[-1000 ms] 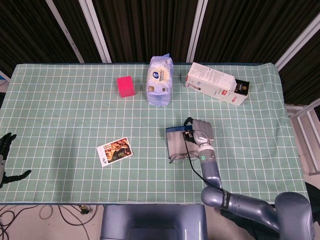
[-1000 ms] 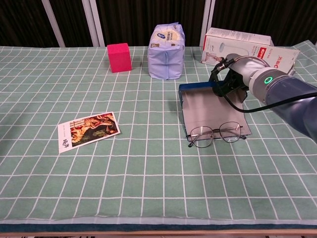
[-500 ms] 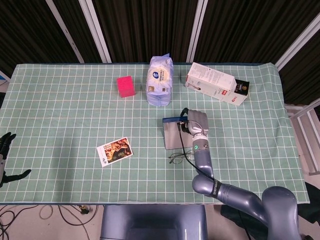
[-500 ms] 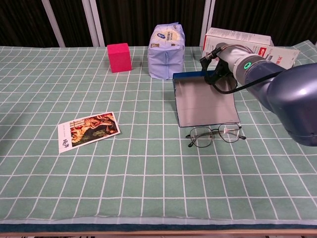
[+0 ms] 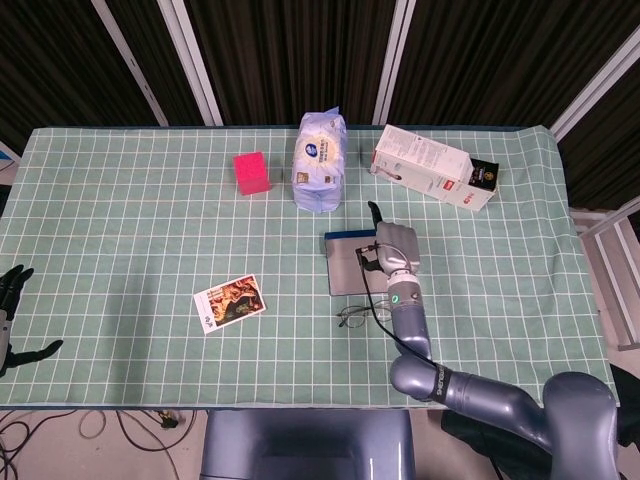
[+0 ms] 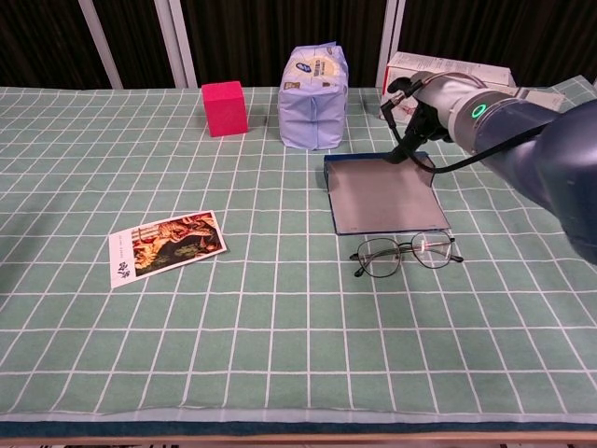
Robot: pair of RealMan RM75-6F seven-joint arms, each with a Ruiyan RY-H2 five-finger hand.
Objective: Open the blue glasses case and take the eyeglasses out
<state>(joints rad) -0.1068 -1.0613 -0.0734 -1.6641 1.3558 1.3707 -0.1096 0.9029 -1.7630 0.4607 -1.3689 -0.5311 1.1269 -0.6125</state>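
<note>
**Eyeglasses out, case lying flat**

We judge the task close to done. The eyeglasses (image 6: 407,254) lie on the green checked worktop (image 6: 280,317), outside the blue glasses case (image 6: 384,193) and just beside its near edge, at 6 o'clock from it. The case lies opened flat, its grey inner face up and a blue rim showing along the far and left sides.

Our right hand (image 6: 417,101) hovers at the far right corner of the case, at 12 o'clock from the glasses. From the chest view its dark fingers (image 6: 410,140) reach down to the case's far edge; whether they pinch it, touch it or have let go, we cannot tell. Our left hand (image 5: 10,312) hangs off the worktop at 9 o'clock, fingers apart, holding nothing.

What seems left is little: freeing the right hand from the case and drawing it clear, taking care not to drag the case over the glasses.
</note>
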